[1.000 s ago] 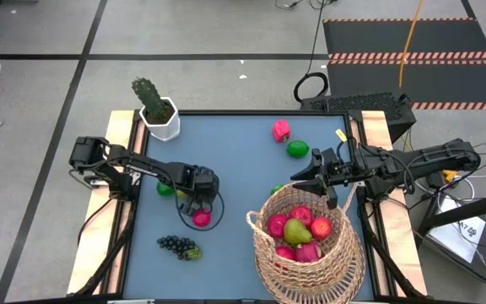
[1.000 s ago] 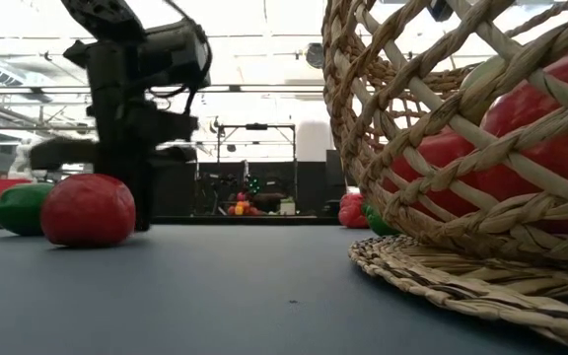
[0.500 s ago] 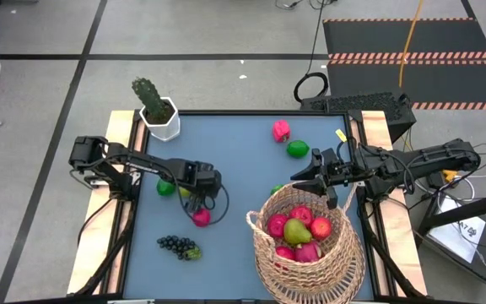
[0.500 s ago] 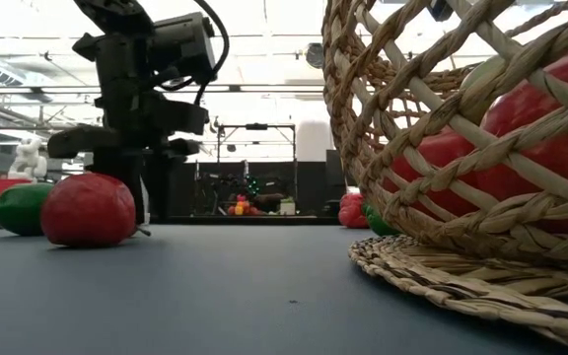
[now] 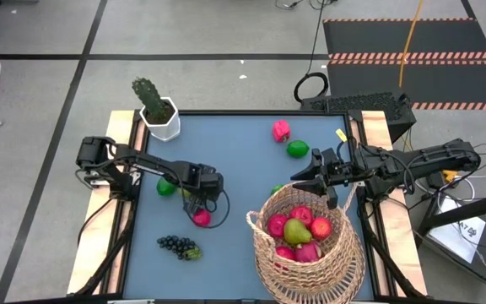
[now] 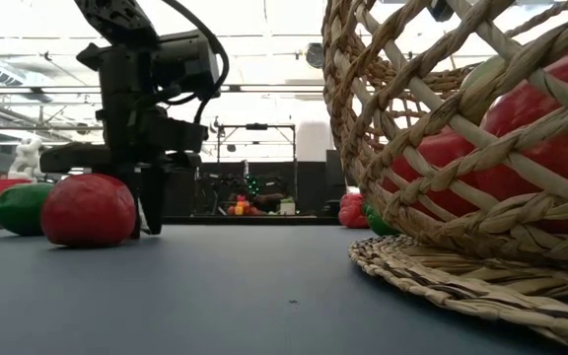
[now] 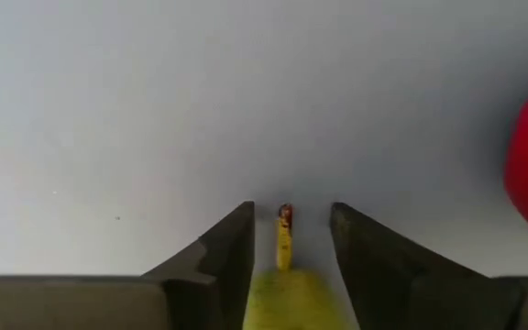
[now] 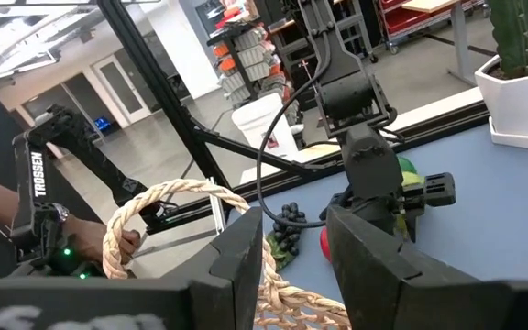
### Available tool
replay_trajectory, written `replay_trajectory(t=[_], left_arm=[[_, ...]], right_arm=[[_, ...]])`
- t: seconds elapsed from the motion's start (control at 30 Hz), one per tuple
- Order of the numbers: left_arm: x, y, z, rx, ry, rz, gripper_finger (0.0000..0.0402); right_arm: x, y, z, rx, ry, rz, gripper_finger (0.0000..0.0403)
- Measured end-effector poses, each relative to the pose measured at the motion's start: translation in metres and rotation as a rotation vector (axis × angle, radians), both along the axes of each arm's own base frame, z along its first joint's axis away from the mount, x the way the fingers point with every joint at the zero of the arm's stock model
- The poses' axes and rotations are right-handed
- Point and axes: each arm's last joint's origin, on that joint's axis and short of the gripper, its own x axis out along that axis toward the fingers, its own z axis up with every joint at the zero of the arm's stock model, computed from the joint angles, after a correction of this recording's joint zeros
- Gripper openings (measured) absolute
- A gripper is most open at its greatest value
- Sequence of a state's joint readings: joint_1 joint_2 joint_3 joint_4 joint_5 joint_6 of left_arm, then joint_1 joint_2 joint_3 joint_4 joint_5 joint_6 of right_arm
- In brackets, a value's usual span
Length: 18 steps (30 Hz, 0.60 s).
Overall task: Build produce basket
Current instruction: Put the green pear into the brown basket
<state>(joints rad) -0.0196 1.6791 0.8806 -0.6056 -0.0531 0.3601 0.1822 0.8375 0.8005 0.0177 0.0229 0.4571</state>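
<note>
Basket [image 5: 306,245] sits at the table's [image 5: 243,143] near right corner, loaded with red apples and a pear [image 5: 296,230]. Left gripper [image 5: 194,193] is low near the left edge — fingers part-open around a yellow-green pear [image 7: 280,291], grip uncertain; red apple [image 5: 201,218] just beside. Right gripper [image 5: 309,179] hovers at the basket's far rim, slightly parted, holding nothing.

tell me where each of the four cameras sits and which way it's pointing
High view: overhead, straight down on the table, both arms, basket.
Low view: table height, level across; left gripper beside a red fruit, basket wall close.
Left wrist view: down onto the table; own fingers either side of a yellow pear.
Right wrist view: across the table over the basket handle; own fingers flank it.
Shared: high and right wrist views both show the grapes and cactus.
</note>
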Motion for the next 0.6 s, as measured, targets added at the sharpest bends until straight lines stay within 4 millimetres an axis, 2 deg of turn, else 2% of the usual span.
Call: replay_trajectory(t=[0.2, 0.47, 0.6], left_arm=[[-0.0014, -0.0005, 0.0015, -0.010, 0.003, 0.022, 0.0110], [-0.0028, -0.0002, 0.0006, -0.008, 0.017, 0.051, 0.0109], [-0.0027, -0.0003, 0.0004, -0.006, 0.016, 0.038, 0.0089]], right_arm=[[0.0000, 0.0000, 0.0000, 0.001, 0.000, 0.001, 0.0116], [0.0000, 0.0000, 0.0000, -0.008, -0.001, 0.002, 0.0116], [0.0000, 0.0000, 0.0000, -0.008, -0.001, 0.002, 0.0116]])
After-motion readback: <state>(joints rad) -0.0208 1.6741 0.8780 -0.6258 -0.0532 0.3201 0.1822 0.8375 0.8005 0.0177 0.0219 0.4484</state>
